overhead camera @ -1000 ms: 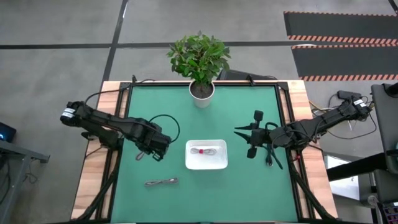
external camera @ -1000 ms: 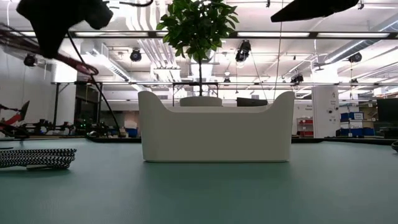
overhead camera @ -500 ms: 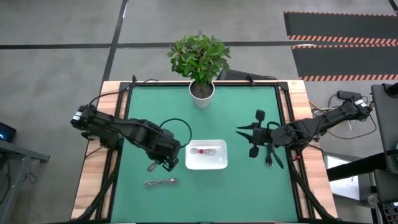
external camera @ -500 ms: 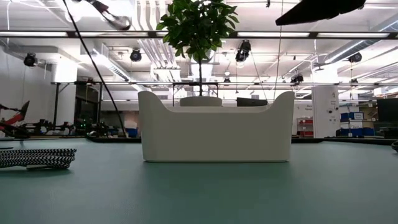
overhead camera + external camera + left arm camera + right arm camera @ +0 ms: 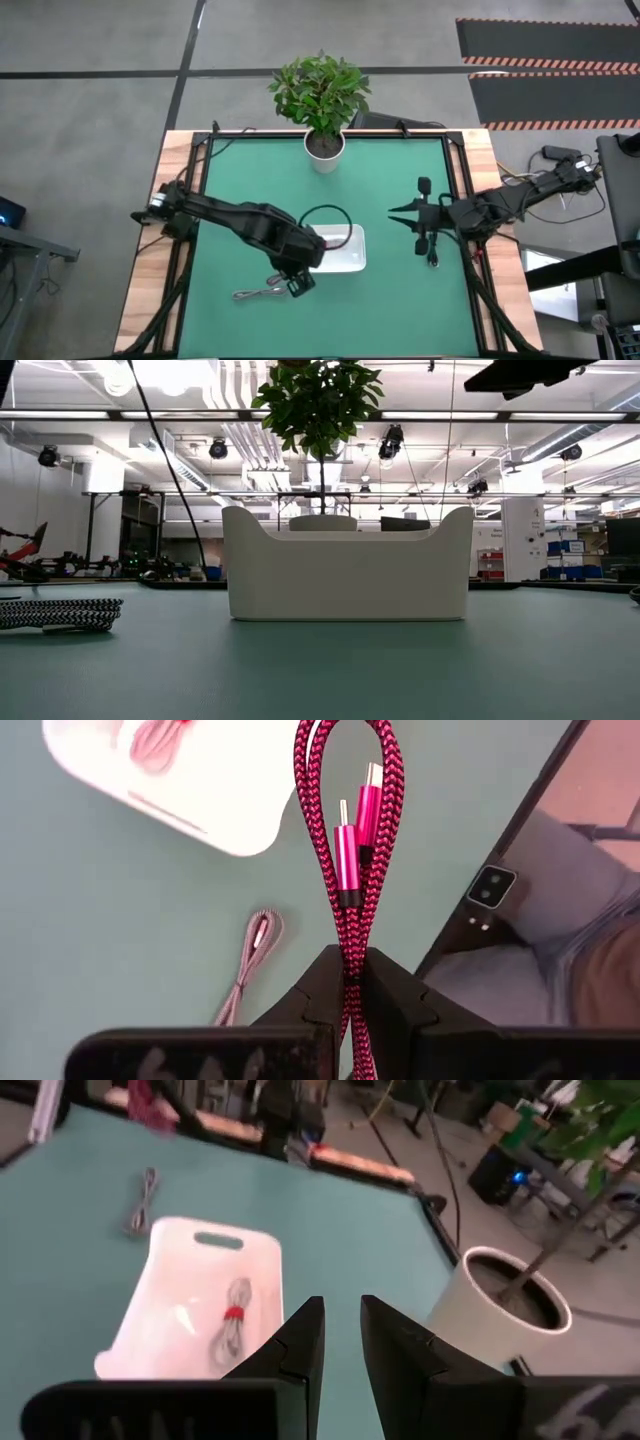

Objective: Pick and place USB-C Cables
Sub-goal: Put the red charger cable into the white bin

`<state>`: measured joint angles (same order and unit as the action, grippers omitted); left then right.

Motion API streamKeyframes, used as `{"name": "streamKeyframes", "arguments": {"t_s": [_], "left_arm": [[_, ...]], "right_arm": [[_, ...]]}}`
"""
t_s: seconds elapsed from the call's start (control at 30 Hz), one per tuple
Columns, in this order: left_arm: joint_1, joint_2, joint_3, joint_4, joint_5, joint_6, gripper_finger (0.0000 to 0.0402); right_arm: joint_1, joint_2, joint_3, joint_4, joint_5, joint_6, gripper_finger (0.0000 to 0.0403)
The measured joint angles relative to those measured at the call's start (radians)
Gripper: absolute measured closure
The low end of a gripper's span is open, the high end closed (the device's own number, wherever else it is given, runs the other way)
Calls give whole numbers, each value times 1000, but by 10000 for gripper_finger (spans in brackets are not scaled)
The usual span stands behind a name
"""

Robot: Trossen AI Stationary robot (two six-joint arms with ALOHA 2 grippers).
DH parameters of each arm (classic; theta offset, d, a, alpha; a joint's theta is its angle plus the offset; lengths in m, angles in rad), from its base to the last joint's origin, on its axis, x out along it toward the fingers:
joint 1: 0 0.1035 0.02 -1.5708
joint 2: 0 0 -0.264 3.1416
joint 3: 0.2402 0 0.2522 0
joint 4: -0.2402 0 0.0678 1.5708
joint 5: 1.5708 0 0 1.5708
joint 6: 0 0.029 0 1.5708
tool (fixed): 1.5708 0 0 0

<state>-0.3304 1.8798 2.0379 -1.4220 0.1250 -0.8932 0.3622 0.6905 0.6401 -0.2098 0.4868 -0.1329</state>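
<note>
Since the earlier frame my left pincer [image 5: 296,284] has swung from the table's left side to the white tray's [image 5: 345,262] near-left corner, clenched on the magenta cable [image 5: 347,870] — its braided loop dangles beyond the rim. Released here it could land on the table beside the grey-brown cable [image 5: 258,293]; my right pincer [image 5: 421,221] waits, slightly parted.

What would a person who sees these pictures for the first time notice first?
Most striking is the magenta-pink cable, a braided loop pinched in the left gripper near the white tray. That tray sits mid-table and already holds a white-grey cable. A grey-brown cable lies on the mat beside the left gripper, and a potted plant stands at the far edge.
</note>
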Motion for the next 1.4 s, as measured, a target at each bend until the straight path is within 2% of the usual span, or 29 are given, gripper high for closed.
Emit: {"name": "streamKeyframes", "arguments": {"t_s": [0.33,0.5,0.93,1.17,1.4], "left_arm": [[49,82,13,56,-37,223,389],[88,122,26,161,-32,321,389],[181,196,72,268,-27,489,389],[188,196,56,295,-146,582,389],[187,196,13,340,-163,648,389]], "right_arm": [[0,-141,-118,224,-231,-97,344],[0,-190,-133,220,-234,-82,344],[0,-206,-139,208,-233,-78,344],[0,-206,-139,207,-232,-87,344],[0,-206,-139,207,-225,-86,344]]}}
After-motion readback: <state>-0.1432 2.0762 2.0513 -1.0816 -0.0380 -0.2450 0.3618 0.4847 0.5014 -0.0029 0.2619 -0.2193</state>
